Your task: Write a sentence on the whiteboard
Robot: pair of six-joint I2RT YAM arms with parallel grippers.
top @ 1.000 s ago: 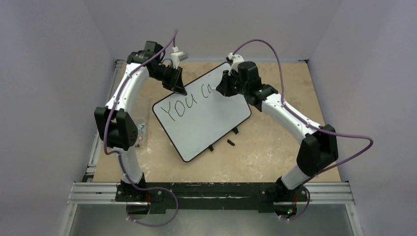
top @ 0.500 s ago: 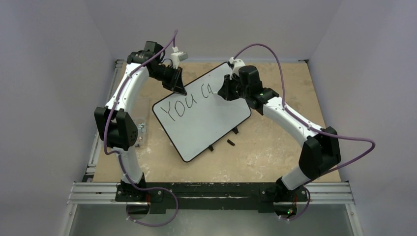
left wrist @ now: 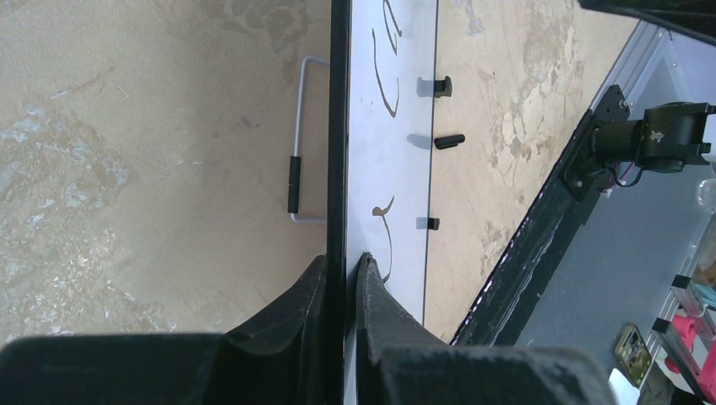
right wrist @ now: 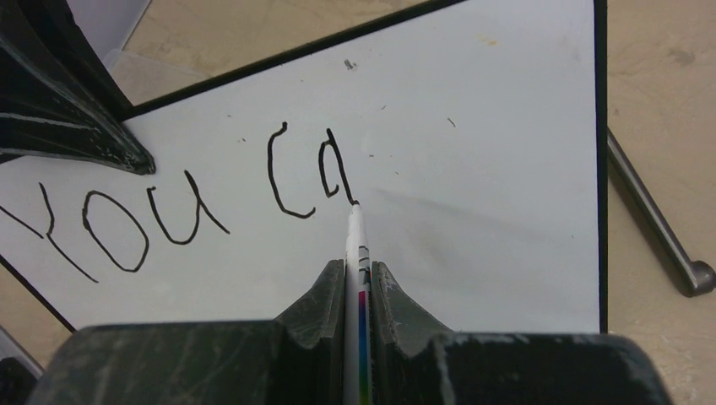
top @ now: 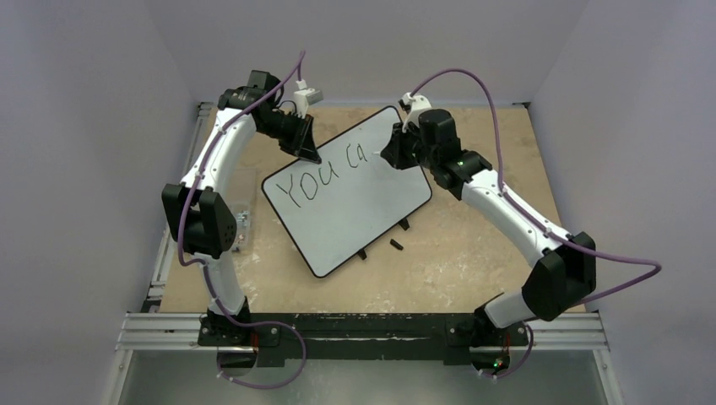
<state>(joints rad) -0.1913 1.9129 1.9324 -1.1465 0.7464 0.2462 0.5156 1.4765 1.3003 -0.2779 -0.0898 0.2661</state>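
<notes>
The whiteboard [top: 355, 207] lies tilted on the table, white with a thin black frame. The sentence [top: 325, 173] reads "You ca" in black, and shows close up in the right wrist view [right wrist: 194, 198]. My left gripper [top: 309, 155] is shut on the whiteboard's far left edge [left wrist: 339, 169]; its fingers [left wrist: 371, 295] clamp the frame. My right gripper [top: 392, 153] is shut on a white marker [right wrist: 357, 253] whose tip is lifted just off the board near the foot of the "a".
A small black cap [top: 395, 245] lies on the table near the board's front feet [top: 404, 224]. A metal stand bar [right wrist: 659, 219] sticks out beside the board. A wire handle [left wrist: 300, 143] lies behind the board's edge. Grey walls enclose the table.
My right arm has shifted right and slightly away, carrying the marker along the top line. The "a" stroke is finished. The left gripper and board have not moved.
</notes>
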